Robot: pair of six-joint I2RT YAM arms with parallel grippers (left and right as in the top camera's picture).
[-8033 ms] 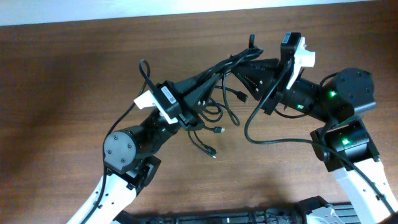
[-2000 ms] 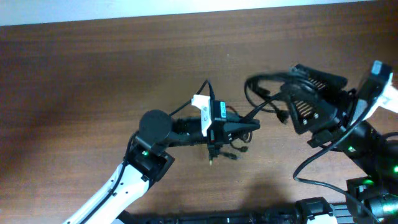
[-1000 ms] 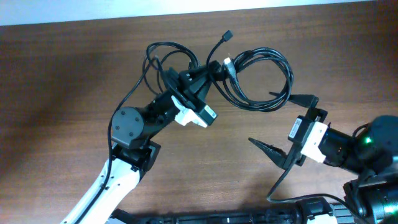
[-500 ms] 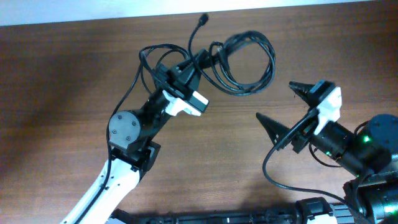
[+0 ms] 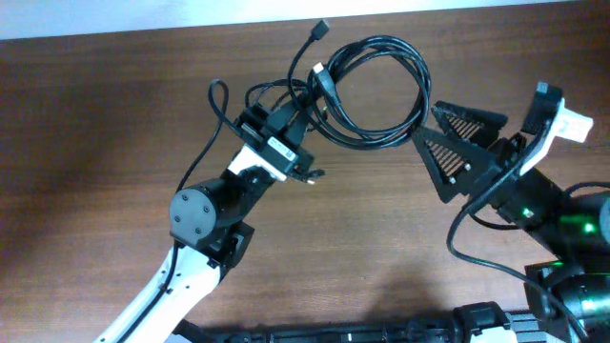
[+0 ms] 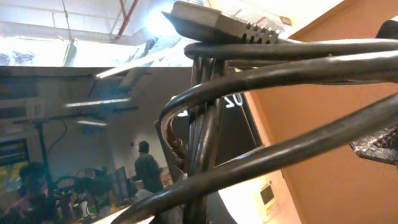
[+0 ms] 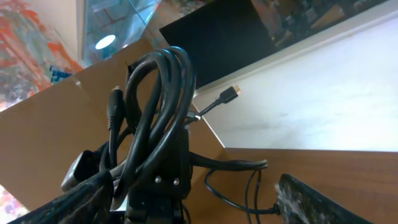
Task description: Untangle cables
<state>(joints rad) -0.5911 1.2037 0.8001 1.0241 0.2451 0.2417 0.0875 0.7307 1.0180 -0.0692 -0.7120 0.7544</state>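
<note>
The cables (image 5: 381,88) are a bundle of thin black cords, held up off the brown table (image 5: 95,143). One big loop hangs to the right and a plug end (image 5: 320,28) sticks up. My left gripper (image 5: 307,98) is shut on the bundle where the cords cross. In the left wrist view the cables (image 6: 261,81) fill the frame close up and hide the fingers. My right gripper (image 5: 425,127) is open just right of the loop, holding nothing. In the right wrist view the cables (image 7: 155,106) stand coiled above the left gripper's body (image 7: 168,180), between my right fingers (image 7: 314,202).
A thicker black wire (image 5: 467,243) runs from the right arm over the table's near right part. The left arm's base joint (image 5: 195,214) is at the lower left. A pale wall strip (image 5: 143,14) borders the table's far edge.
My right gripper has moved up and toward the cable loop, now close beside its right edge. The left gripper has turned a little with the bundle still held.
</note>
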